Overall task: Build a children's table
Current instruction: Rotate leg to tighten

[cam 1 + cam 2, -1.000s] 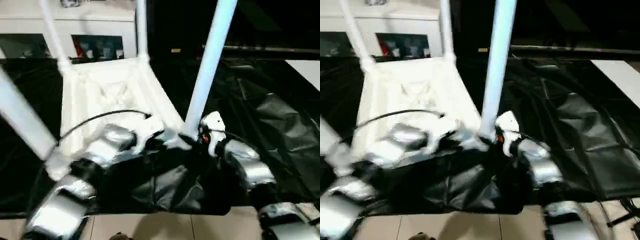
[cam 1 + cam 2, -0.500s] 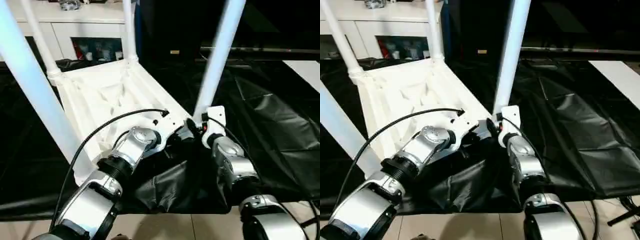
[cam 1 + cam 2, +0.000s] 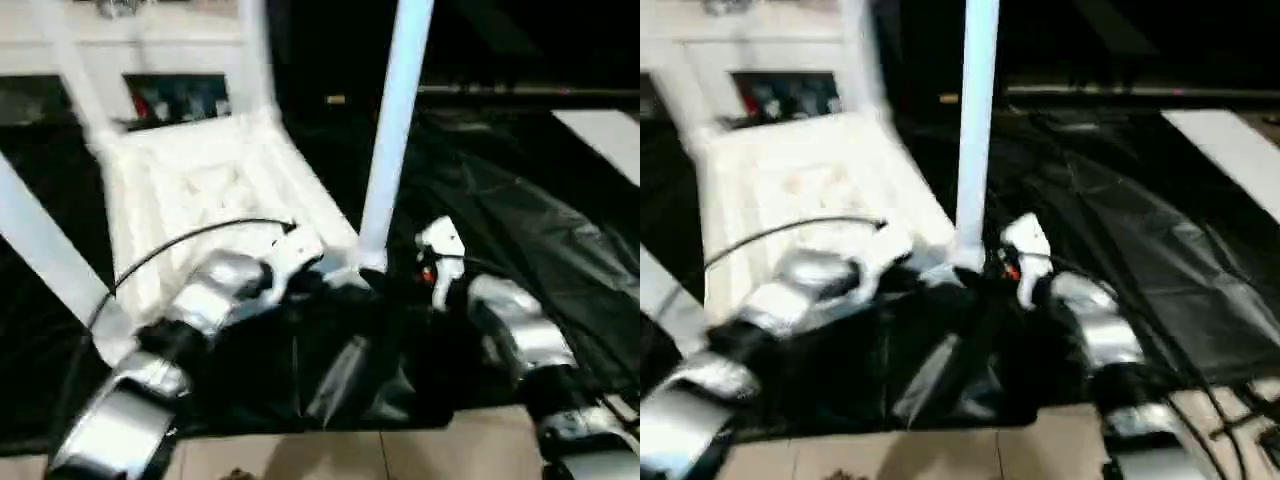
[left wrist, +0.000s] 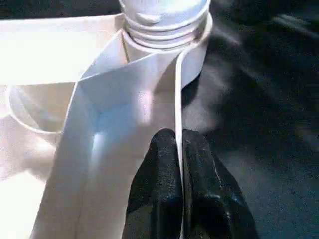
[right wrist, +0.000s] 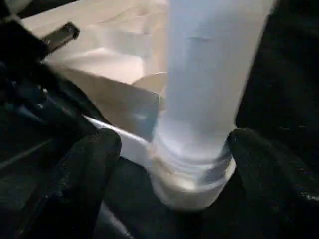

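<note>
Four legs stand up from the tabletop (image 3: 200,190), which lies ribbed side up on the black cloth (image 3: 540,230). Left gripper (image 4: 178,149) has its fingers pressed together on the thin edge wall of the top, apparently to steady it. Right gripper (image 5: 167,164) is spread, one finger (image 5: 89,159) on each side of the near right leg (image 3: 392,140) at its base, not squeezing. That leg sits in its corner socket (image 4: 192,47); the threads show at the rim, so seating looks incomplete.
</note>
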{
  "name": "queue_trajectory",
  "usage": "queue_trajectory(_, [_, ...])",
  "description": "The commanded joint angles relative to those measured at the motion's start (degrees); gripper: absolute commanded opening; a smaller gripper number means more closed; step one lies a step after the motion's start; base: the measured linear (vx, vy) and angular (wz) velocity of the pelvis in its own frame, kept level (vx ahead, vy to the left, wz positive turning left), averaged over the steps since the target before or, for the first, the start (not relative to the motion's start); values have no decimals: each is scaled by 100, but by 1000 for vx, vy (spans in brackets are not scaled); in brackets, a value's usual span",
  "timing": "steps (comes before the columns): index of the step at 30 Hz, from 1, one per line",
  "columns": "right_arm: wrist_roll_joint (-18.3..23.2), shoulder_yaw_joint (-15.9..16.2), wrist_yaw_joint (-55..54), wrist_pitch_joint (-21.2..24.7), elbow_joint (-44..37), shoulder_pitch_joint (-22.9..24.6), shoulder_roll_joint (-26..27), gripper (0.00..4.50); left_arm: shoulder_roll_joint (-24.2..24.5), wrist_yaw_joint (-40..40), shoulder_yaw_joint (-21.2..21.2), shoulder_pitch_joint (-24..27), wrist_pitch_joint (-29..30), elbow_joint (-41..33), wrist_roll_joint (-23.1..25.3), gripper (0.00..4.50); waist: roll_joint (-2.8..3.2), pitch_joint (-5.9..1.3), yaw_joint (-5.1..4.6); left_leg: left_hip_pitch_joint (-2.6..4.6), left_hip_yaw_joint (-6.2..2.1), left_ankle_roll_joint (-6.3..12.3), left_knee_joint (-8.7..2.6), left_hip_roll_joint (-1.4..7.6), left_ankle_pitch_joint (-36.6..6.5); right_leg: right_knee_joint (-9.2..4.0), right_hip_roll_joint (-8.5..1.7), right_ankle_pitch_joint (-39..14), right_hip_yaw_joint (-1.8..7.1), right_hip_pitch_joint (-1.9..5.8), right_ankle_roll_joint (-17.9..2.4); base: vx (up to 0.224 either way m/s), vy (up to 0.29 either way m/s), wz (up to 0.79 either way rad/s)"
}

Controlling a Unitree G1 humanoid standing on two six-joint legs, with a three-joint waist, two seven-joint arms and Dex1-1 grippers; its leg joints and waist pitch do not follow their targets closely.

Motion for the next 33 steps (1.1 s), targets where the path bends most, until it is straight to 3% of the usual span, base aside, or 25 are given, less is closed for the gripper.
queue_trajectory(1, [41,76,257,112,-240,-7,-103,392,-75,-695,-178,143,-81,-457,-443,0,-82,-389,33,56,-18,399,-328,184,-1139,-395,-353,-1759,282,243,-1143,0,0,0])
queue_trajectory(3, [52,136,420,187,-316,9,-191,392,29,-885,-213,215,15,-644,-476,0,-68,-403,107,73,16,435,-303,181,-944,-345,-327,-1414,296,224,-1222,0,0,0])
queue_trajectory(5, [81,252,657,256,-396,38,-281,392,71,-898,-173,237,0,-681,-428,0,-76,-389,145,38,29,458,-297,179,-883,-285,-316,-1156,302,246,-1290,0,0,0])
queue_trajectory(9, [-7,394,890,231,-406,83,-332,392,125,-912,-97,262,0,-714,-370,0,-106,-381,148,44,28,357,-302,169,-1071,-304,-336,-1417,312,251,-1173,0,0,0])
queue_trajectory(10, [-34,391,887,226,-401,86,-317,365,151,-914,-90,284,40,-768,-368,0,-101,-372,141,50,30,326,-308,169,-1148,-324,-341,-1554,316,241,-1137,0,0,0])
queue_trajectory(13, [-57,399,894,216,-381,72,-306,345,165,-915,-72,303,73,-793,-358,0,-111,-368,131,52,29,270,-311,162,-1218,-356,-345,-1811,321,239,-1025,0,0,0])
queue_trajectory(21, [-12,382,892,220,-355,25,-311,276,156,-919,-46,308,100,-795,-343,0,-112,-375,127,52,36,317,-301,161,-1083,-325,-326,-1556,321,236,-1085,0,0,0])
queue_trajectory(27, [-144,418,719,135,-222,75,-270,267,90,-694,16,248,123,-649,-279,0,-106,-377,129,53,37,299,-295,156,-1100,-333,-328,-1632,323,238,-1054,0,0,0])
queue_trajectory(30, [-254,218,-138,137,139,59,4,267,-168,-51,162,112,276,-355,-186,0,-113,-354,104,60,42,238,-307,142,-1184,-371,-321,-1850,318,218,-1007,0,0,0])
queue_trajectory(31, [-191,-54,-907,241,377,20,321,266,-422,566,303,-28,434,-81,-123,0,-111,-339,83,77,40,169,-311,131,-1325,-406,-334,-2143,317,201,-958,0,0,0])
queue_trajectory(33, [-169,-149,-1193,272,453,4,441,266,-519,793,360,-82,505,22,-110,0,-113,-337,50,86,23,80,-324,123,-1426,-435,-336,-2428,300,200,-881,0,0,0])
